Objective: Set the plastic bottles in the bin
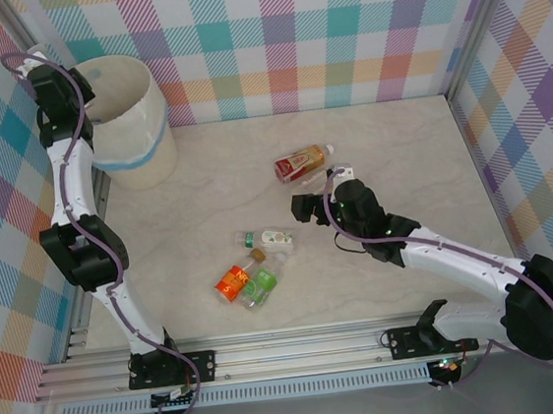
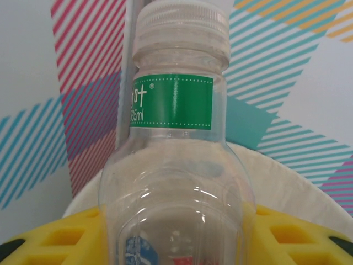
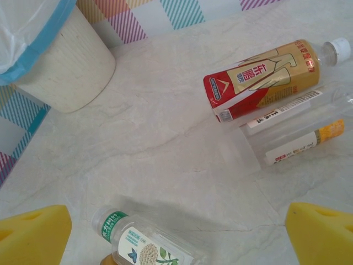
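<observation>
My left gripper (image 2: 176, 243) is shut on a clear bottle (image 2: 176, 165) with a green neck band and a white cap. Its yellow fingers (image 2: 60, 240) press on both sides. The cream-white bin rim (image 2: 287, 182) lies right behind the bottle. In the top view the left gripper (image 1: 75, 98) hangs over the bin (image 1: 134, 118) at the back left. My right gripper (image 3: 176, 221) is open above the table, with nothing between its fingers (image 3: 33, 237). A white-label bottle (image 3: 143, 245) lies just below it. A red-and-gold bottle (image 3: 265, 77) and a clear bottle (image 3: 298, 138) lie together ahead.
In the top view the right gripper (image 1: 306, 207) sits mid-table between the red-and-gold bottle (image 1: 304, 163) and the white-label bottle (image 1: 268, 238). An orange bottle (image 1: 233, 281) and a green bottle (image 1: 260, 288) lie side by side nearer the front. Checked walls close in the table.
</observation>
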You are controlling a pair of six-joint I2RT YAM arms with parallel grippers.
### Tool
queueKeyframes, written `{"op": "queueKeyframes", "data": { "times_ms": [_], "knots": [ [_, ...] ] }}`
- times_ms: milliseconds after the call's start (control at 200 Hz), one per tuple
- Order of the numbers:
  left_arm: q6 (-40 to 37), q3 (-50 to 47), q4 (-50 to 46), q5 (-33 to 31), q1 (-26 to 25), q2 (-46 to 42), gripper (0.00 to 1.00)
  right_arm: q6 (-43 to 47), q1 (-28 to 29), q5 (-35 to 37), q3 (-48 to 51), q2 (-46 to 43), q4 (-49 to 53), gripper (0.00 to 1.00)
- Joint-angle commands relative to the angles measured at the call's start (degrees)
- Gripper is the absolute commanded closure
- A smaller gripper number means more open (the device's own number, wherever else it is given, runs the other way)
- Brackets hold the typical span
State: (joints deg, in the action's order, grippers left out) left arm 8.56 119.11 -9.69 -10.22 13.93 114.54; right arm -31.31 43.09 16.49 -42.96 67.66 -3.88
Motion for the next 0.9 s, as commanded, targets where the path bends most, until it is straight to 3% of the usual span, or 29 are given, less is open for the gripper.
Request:
{"op": "queueKeyframes", "data": {
  "times_ms": [0,135,305,895],
  "knots": [
    [4.5,2.6,-0.8,4.7,0.0,-0.9,0.35,-1.0,0.0,0.9,0.4,-0.4,0.0,0.00],
    [7.7,1.8,-1.3,6.5,-0.4,-2.0,0.16,-1.0,0.0,1.5,0.0,0.8,0.0,0.00],
    [10.9,0.2,-1.1,9.4,-1.3,-4.1,0.00,-0.9,0.0,1.9,-1.2,2.7,0.9,0.00],
    [20.3,-16.6,6.2,15.5,-12.6,-18.5,0.00,0.0,-0.1,2.4,0.0,3.6,1.1,0.00]
  ]
}}
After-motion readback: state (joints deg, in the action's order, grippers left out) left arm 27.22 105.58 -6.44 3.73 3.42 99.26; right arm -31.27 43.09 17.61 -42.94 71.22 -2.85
